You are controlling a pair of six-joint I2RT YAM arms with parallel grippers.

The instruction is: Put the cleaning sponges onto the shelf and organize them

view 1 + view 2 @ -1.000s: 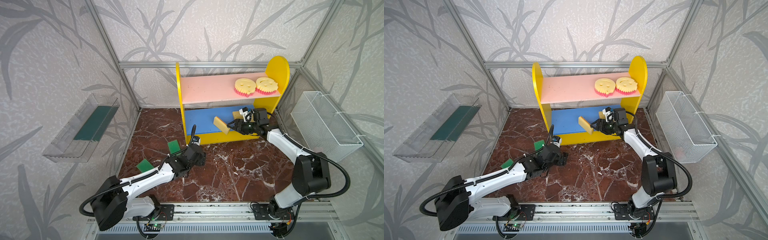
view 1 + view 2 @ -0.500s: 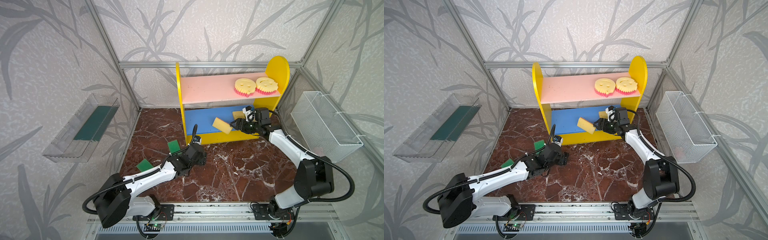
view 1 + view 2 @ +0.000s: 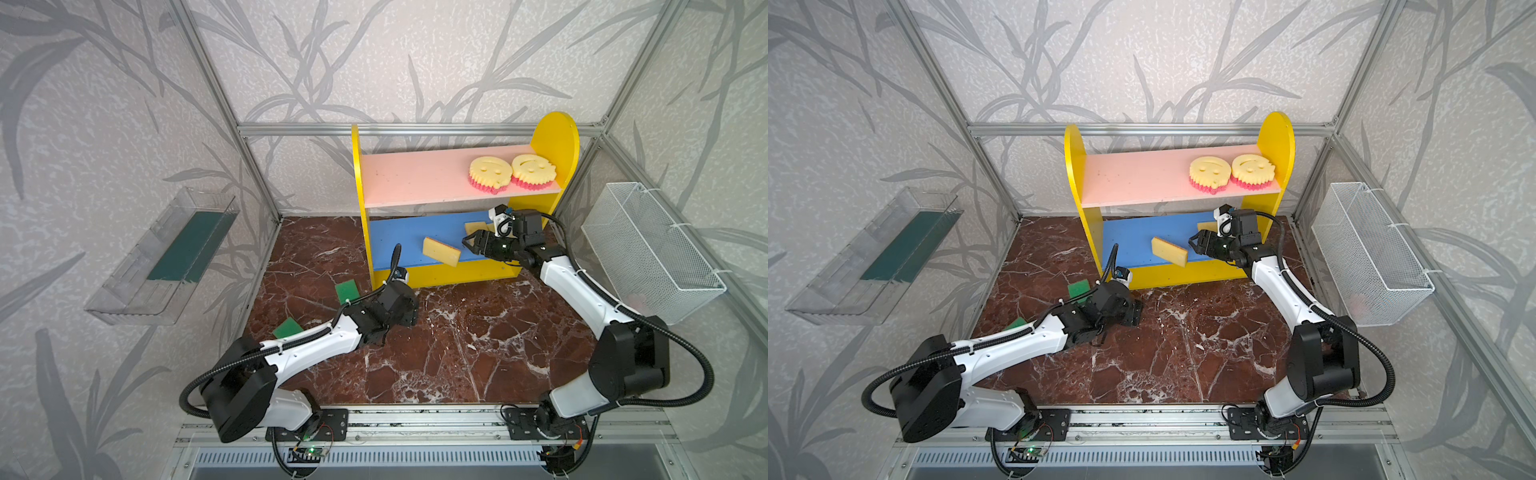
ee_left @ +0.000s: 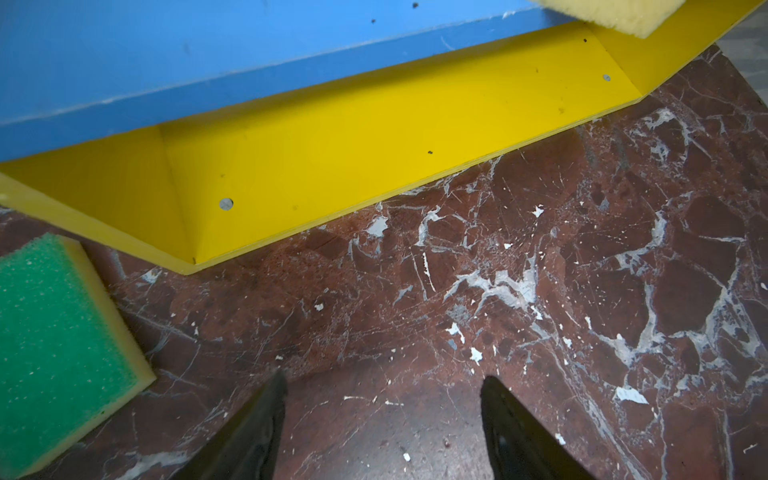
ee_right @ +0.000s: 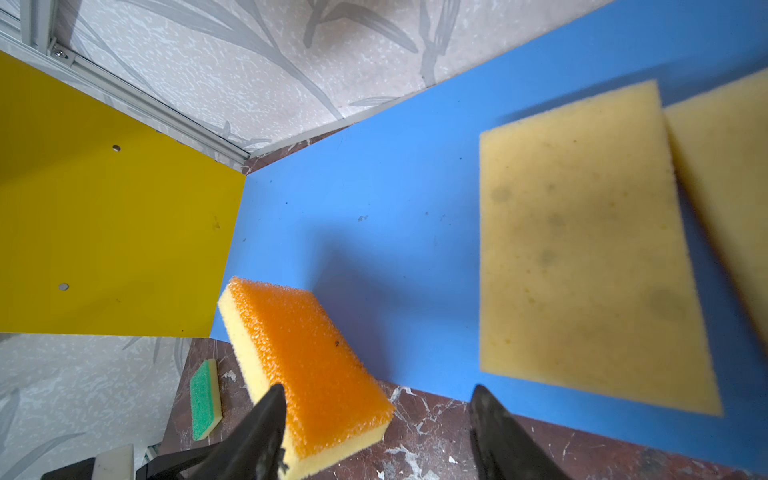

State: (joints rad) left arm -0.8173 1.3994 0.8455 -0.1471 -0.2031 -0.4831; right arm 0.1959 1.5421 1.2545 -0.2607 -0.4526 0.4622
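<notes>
orange-faced sponge [image 3: 441, 251] overhangs the shelf's [image 3: 358, 174] blue board [image 3: 399, 237], mid-frame in a top view; our right gripper [image 3: 468, 244] gapes empty beside it, left gripper [image 4: 384, 378] spread too. we'd next nudge it inward.

Pink board [image 3: 415, 178] left half wide open, two smiley sponges [image 3: 490, 171] hog the right end. Blue board [image 3: 399, 237] free left & mid; orange sponge [image 3: 441, 250] tilts over the front edge, pale sponges [image 5: 582, 249] + right pincer [image 3: 467, 246] block the right. Desk [image 3: 478, 340] middle clear, green sponges [image 3: 347, 291] by the left side.
</notes>
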